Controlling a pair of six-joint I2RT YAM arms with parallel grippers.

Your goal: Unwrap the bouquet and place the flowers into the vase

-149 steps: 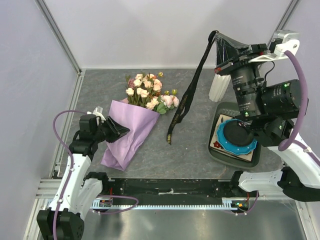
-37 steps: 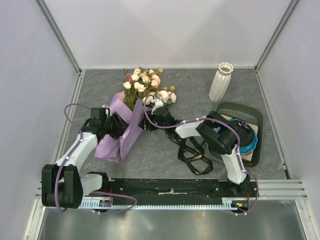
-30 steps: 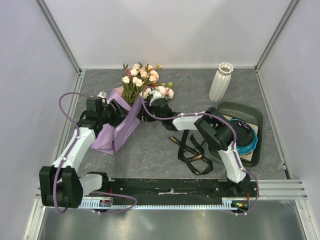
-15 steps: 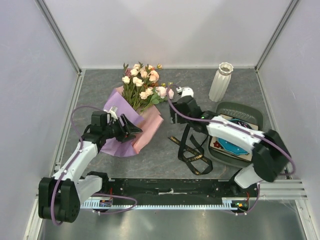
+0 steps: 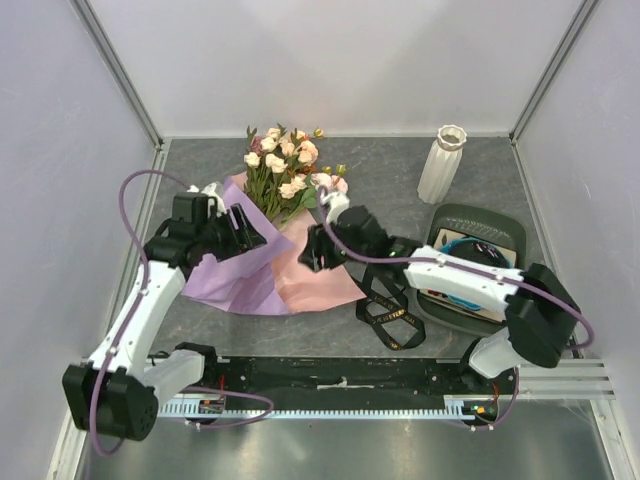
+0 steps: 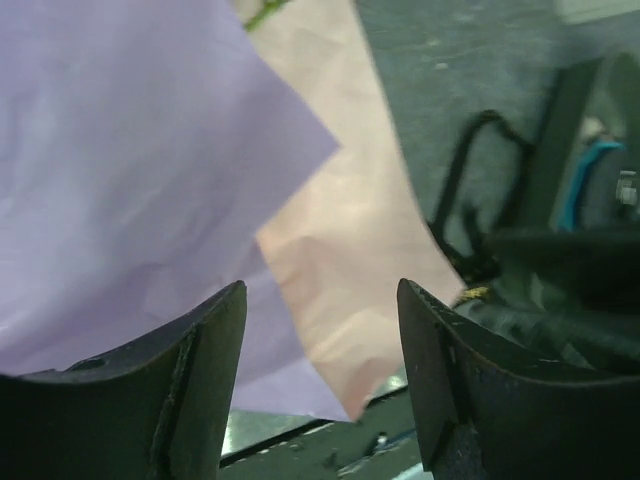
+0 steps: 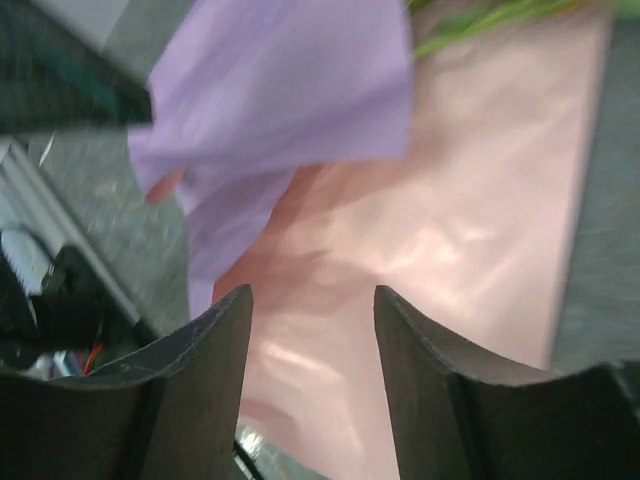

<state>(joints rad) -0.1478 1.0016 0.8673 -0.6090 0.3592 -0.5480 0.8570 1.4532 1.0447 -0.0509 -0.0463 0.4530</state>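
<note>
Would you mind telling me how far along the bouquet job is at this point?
Done: the black ribbon lies loose on the table, and the paper is partly open, pink side showing on the right. In hand: the left gripper and right gripper hover open over the paper, gripping nothing. Left: the flowers lie at the paper's far end, and the vase stands empty.

A grey, stone-patterned table (image 5: 400, 180) is seen. Left of its middle, paper (image 5: 240, 285) is partly open, lilac on the left and pink on the right. The flowers (image 5: 283, 170) are laid on its far part, heads toward the back. A black ribbon (image 5: 385, 310) is coiled just right of the paper. A dark tray (image 5: 470, 222) is set at the right, with the vase (image 5: 441, 165) stood upright behind it.
</note>
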